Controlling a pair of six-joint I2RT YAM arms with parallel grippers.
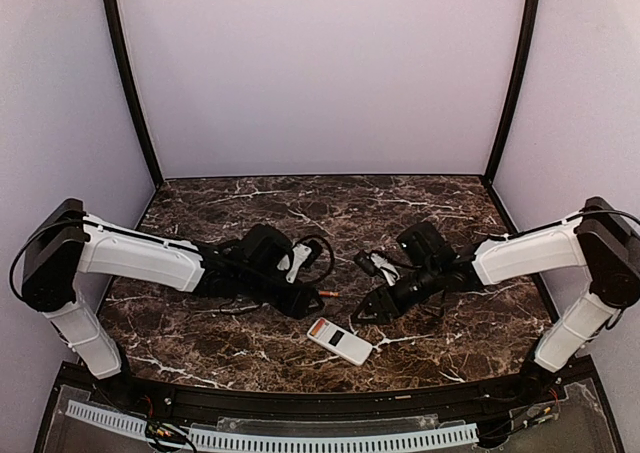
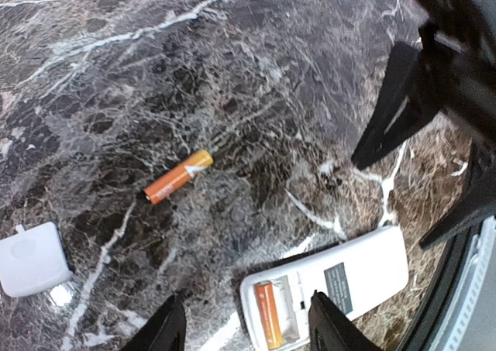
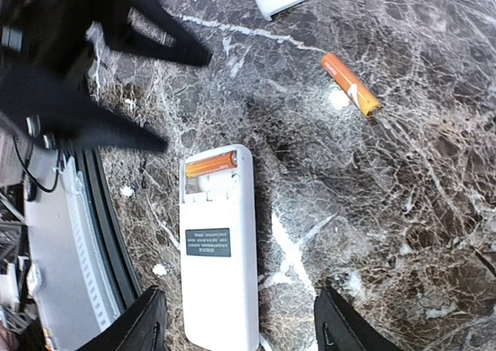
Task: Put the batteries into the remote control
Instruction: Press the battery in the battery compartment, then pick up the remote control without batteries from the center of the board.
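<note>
Remote control (image 1: 340,341) lies back-up on the dark marbled table (image 1: 250,203), low and centre in the top view, with its battery bay uncovered. Both arms lean in over it. The left gripper (image 2: 246,324) hangs released with nothing between its fingers. The right gripper (image 3: 236,328) is spread just as wide and empty, straddling the handset without touching it. A white cover (image 2: 31,258), likely the bay's lid, rests at the left edge of the left wrist view. The seated battery (image 3: 210,164) fills one slot, and the loose battery (image 2: 178,177) lies on the marble, up and left of the handset. The task looks half done. Next, one gripper must pinch the loose cell, align it with the empty slot and press it home.
</note>
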